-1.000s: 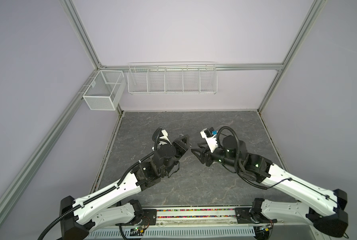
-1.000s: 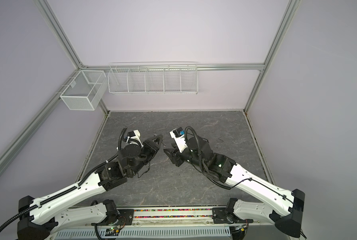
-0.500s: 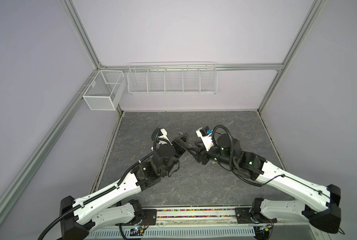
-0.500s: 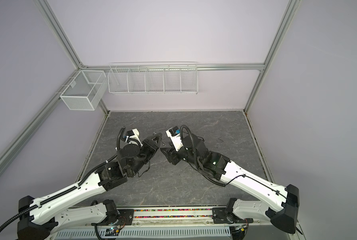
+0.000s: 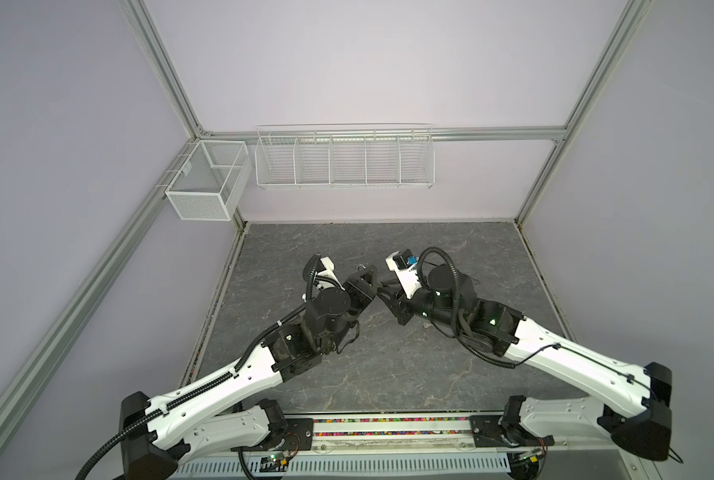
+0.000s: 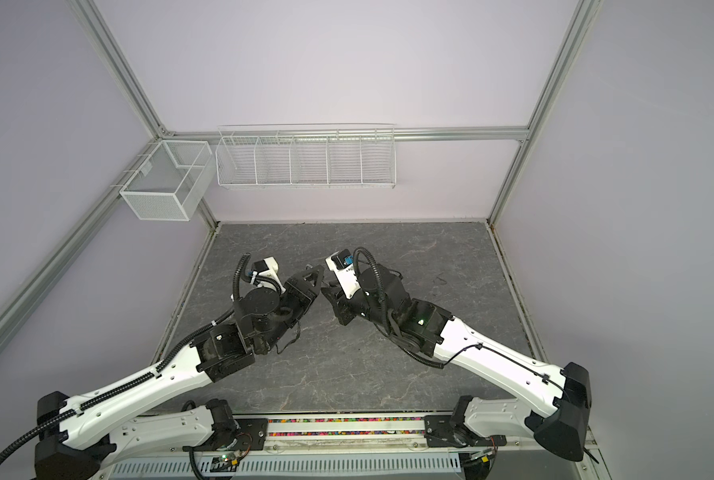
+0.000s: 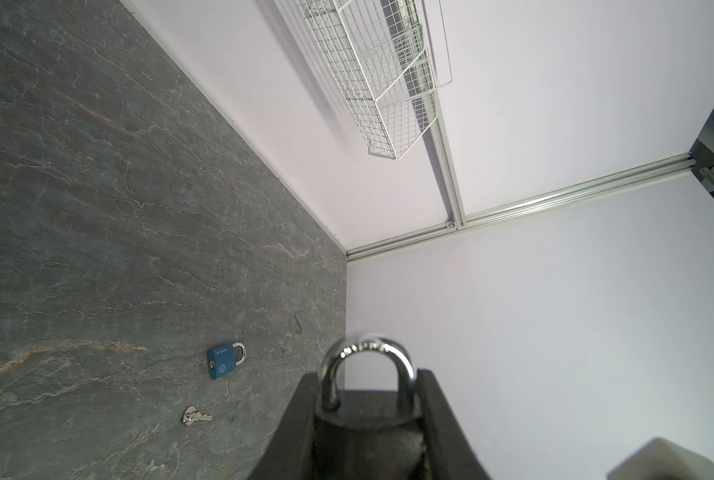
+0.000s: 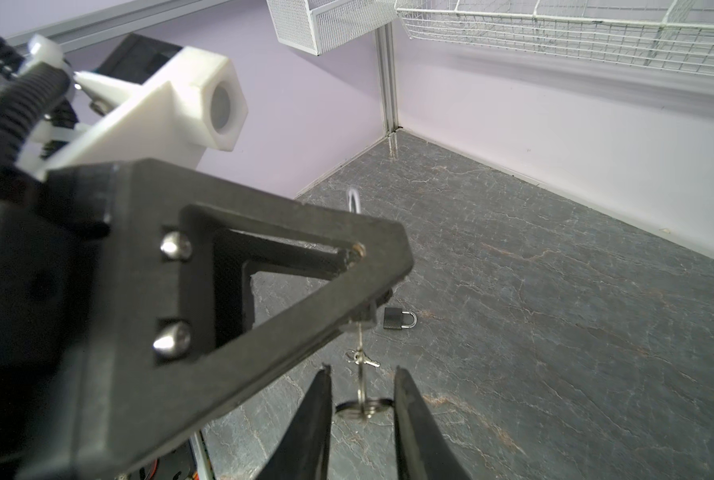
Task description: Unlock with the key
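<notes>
My left gripper [image 7: 365, 374] is shut on a black padlock [image 7: 368, 436], and the silver shackle sticks out past its fingertips. In both top views it [image 5: 368, 276] is raised over the middle of the table, tip to tip with my right gripper [image 5: 382, 286]. In the right wrist view a silver key [image 8: 361, 407] hangs from the underside of the held padlock. My right gripper [image 8: 363, 368] is shut on the key's round head. The left gripper's finger [image 8: 264, 291] hides the lock body there.
A blue padlock [image 7: 225, 360] and a loose key [image 7: 195, 415] lie on the grey table [image 5: 388, 365]. Another black padlock [image 8: 399, 318] and a small key [image 8: 368, 362] lie below the grippers. White wire baskets [image 5: 343, 160] hang on the back wall.
My right gripper moved left up to the left gripper and its jaws narrowed onto the key's head. The left arm and its padlock stayed still.
</notes>
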{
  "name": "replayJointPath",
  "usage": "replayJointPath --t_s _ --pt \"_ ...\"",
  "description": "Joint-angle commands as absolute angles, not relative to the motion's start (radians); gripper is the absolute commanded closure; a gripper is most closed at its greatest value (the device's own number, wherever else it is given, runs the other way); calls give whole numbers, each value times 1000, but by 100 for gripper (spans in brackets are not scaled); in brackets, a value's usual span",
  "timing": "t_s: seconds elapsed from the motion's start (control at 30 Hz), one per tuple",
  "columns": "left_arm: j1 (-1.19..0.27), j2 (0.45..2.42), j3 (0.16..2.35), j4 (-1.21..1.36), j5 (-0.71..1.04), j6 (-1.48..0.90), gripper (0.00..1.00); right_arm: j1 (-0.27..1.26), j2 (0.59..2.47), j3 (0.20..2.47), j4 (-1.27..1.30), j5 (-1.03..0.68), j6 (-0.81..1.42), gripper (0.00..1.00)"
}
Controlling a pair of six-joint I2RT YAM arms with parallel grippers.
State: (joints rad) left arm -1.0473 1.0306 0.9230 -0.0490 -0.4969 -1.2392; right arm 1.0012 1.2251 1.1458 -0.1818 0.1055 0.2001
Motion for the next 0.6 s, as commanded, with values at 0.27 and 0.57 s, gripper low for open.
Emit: replayJointPath --t_s 0.27,0.57 --pt "-1046 1030 921 -6 -496 -1235 100 999 1223 1157 -156 125 155 76" --pt "-1046 1041 922 -2 -489 -1243 100 996 1206 1153 -139 124 134 56"
